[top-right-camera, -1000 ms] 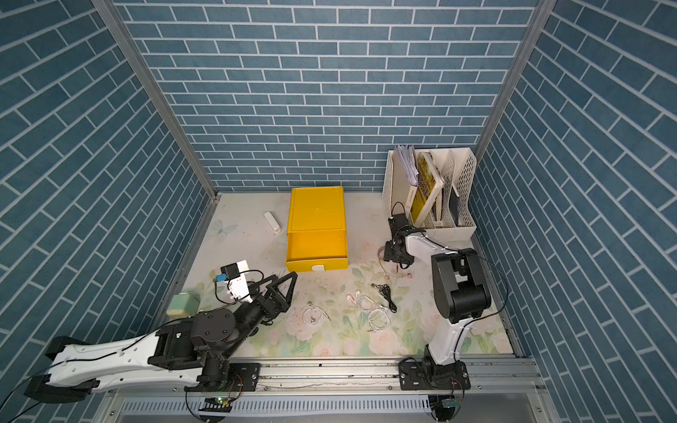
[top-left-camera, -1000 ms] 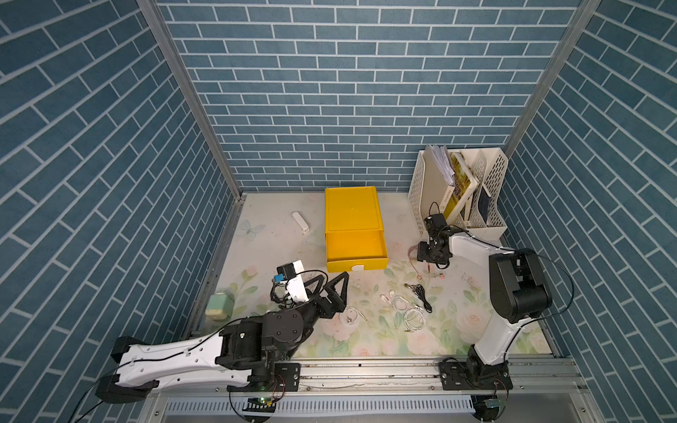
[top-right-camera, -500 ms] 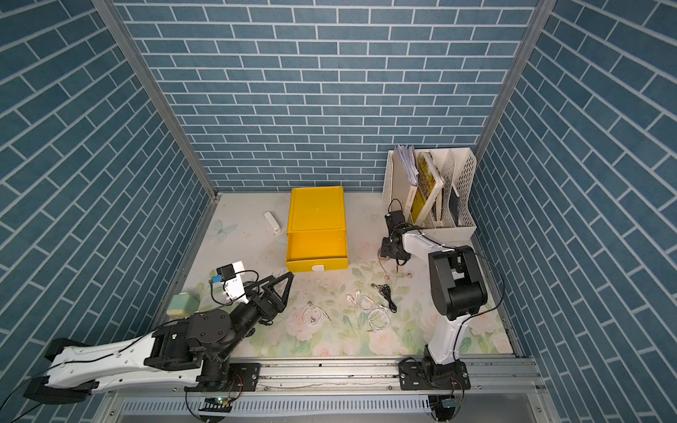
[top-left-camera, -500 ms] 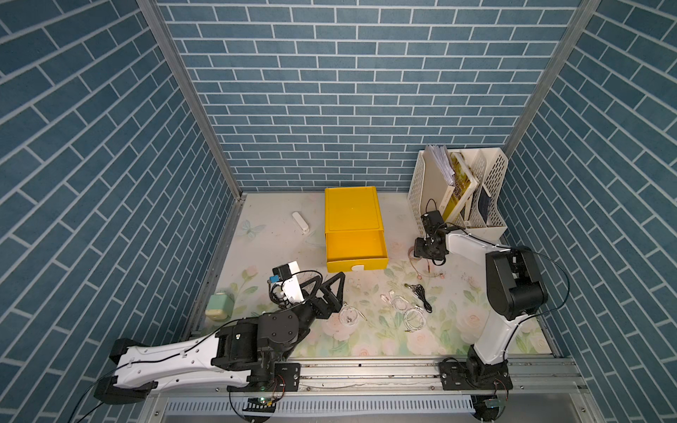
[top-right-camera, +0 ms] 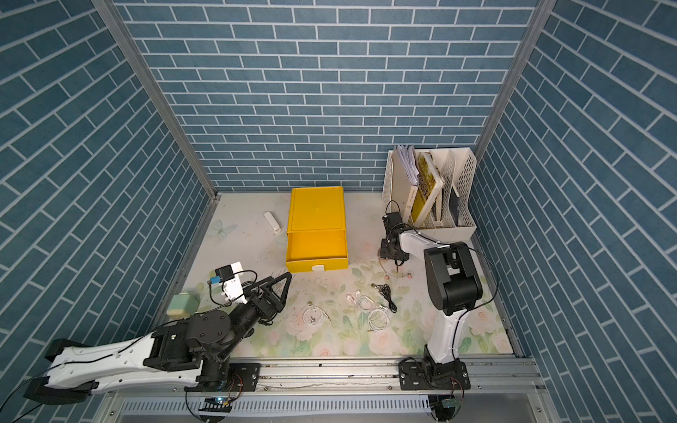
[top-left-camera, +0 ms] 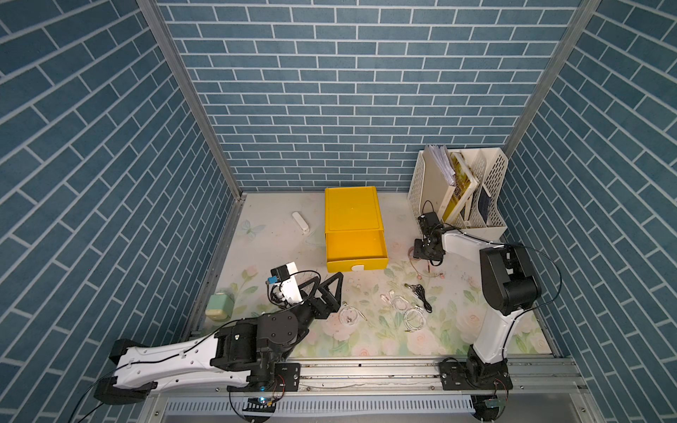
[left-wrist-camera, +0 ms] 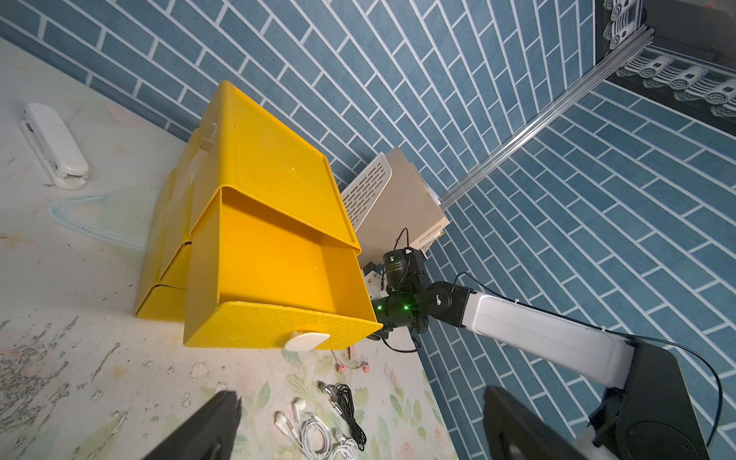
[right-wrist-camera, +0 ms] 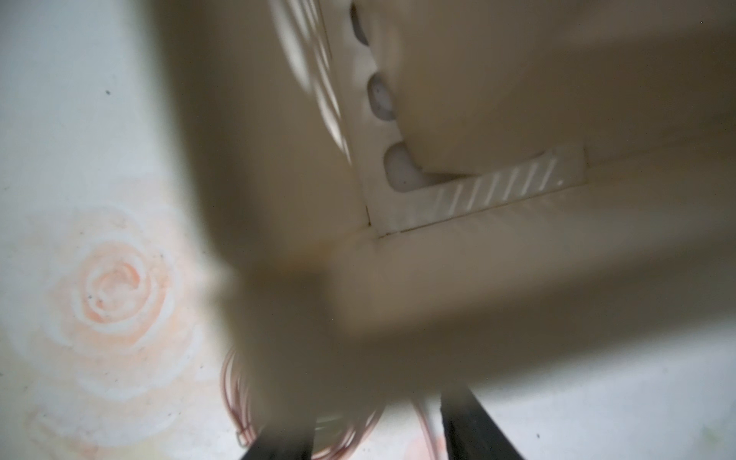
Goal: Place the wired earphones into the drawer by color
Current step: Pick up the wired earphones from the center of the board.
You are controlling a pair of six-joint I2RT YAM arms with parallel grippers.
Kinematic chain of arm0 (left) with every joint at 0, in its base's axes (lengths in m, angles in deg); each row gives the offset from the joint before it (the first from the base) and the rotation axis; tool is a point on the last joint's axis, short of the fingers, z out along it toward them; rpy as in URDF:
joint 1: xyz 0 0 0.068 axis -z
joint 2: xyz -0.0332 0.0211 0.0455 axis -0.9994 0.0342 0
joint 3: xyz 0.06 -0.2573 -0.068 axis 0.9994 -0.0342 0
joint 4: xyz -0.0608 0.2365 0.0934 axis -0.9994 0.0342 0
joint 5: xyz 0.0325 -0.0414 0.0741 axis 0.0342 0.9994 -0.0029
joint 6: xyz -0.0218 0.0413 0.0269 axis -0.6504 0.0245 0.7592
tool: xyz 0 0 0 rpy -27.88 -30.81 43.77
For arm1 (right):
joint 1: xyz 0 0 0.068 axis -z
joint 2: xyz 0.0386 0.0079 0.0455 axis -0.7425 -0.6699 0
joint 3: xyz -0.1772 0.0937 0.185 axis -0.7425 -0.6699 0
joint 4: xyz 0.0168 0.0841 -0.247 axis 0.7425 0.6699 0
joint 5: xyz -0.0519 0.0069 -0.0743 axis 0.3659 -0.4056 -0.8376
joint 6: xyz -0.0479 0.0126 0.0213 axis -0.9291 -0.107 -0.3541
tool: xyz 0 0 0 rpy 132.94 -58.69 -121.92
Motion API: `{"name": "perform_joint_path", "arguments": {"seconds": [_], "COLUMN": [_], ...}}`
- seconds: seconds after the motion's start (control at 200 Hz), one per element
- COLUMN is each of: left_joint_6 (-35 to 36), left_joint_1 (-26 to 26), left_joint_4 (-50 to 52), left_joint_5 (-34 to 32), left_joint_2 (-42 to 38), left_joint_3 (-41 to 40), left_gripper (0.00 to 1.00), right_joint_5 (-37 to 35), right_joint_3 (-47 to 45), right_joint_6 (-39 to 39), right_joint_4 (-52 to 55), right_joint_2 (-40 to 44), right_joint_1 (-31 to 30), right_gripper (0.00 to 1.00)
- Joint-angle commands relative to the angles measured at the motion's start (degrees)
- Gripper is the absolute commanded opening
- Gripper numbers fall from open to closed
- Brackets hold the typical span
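R hand (top-left-camera: 421, 254) low on table (top-left-camera: 278, 249), fingers (right-wrist-camera: 470, 430) astride pink wired earphones (right-wrist-camera: 239, 398), grip can't tell (blurred), file rack (top-left-camera: 491, 219) just behind, L hand (top-left-camera: 328, 284) spread wide nr white earphones (top-left-camera: 410, 311), black earphones (top-left-camera: 421, 295) beside, yellow drawer (top-left-camera: 355, 249) pulled open.

Earphones (top-left-camera: 414, 316) in frt of drawer (top-left-camera: 357, 264), file rack (top-left-camera: 491, 230) rt.

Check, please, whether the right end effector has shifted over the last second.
Yes: the right end effector has edged slightly toward the drawer, away from the rack.
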Motion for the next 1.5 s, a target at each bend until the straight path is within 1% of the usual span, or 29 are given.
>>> {"name": "perform_joint_path", "arguments": {"seconds": [0.0,0.185,0.21,0.26,0.345,0.46,0.52,0.565,0.685,0.815,0.88,0.895,1.045,1.185,1.32,1.495], "left_joint_6": [-0.2,-0.7,-0.7,-0.7,-0.9,-2.1,-2.6,-2.9,-3.3,-4.2,-4.2,-4.2,-4.1,-3.6,-0.3,3.1], "left_joint_1": [0.3,0.2,0.2,0.2,0.3,0.3,0.3,0.3,0.3,0.2,0.3,0.2,0.2,0.2,0.2,0.2], "left_joint_4": [2.0,3.1,3.1,3.2,3.5,4.8,5.3,5.4,6.0,7.2,7.3,7.4,8.4,10.2,10.3,7.8], "left_joint_5": [-1.0,-1.3,-1.3,-1.5,-1.7,-2.3,-2.7,-2.7,-2.7,-2.8,-2.7,-2.7,-2.6,-3.3,-3.8,-2.0], "left_joint_2": [-0.4,-0.8,-0.9,-1.1,-1.3,-1.3,-1.4,-1.6,-1.8,-1.6,-1.6,-1.5,-0.9,-1.2,-3.0,-4.6], "left_joint_3": [-0.6,-0.4,-0.5,-0.6,-0.5,-0.5,-0.5,-0.6,-0.6,-0.1,0.2,0.3,1.4,3.3,5.6,6.4], "left_gripper": [1.0,1.0,1.0,1.0,1.0,1.0,0.99,1.0,0.99,0.99,0.99,0.99,0.99,0.99,0.99,0.99], "right_joint_5": [-0.8,-1.4,-1.3,-1.4,-1.2,-0.9,-0.8,-0.8,0.3,0.8,0.7,0.7,0.8,0.5,0.8,1.3], "right_joint_3": [0.2,-1.1,-1.4,-1.9,-2.2,-2.2,-2.1,-2.1,-2.2,-2.7,-2.8,-2.8,-2.8,-2.7,-2.8,-1.2], "right_joint_6": [0.5,0.5,0.5,0.5,0.6,0.5,0.5,0.5,-0.3,-0.6,-0.8,-0.8,-1.4,-1.6,-2.0,-2.7], "right_joint_4": [1.8,1.4,1.2,1.0,0.5,0.0,0.0,-0.1,-1.0,-1.3,-1.2,-1.2,-0.5,0.3,1.0,3.1], "right_joint_2": [-2.3,-2.3,-2.2,-1.9,-1.6,-1.4,-1.5,-1.6,-1.5,-1.4,-1.1,-0.9,1.2,4.8,8.8,13.7], "right_joint_1": [-0.3,-0.7,-0.7,-0.7,-0.8,-1.1,-1.3,-1.4,-1.4,-1.6,-1.8,-1.8,-2.1,-2.2,-2.2,-2.2], "right_gripper": [0.47,0.41,0.38,0.36,0.28,0.27,0.25,0.21,0.19,0.05,0.02,0.0,0.0,0.0,0.0,0.0]}}
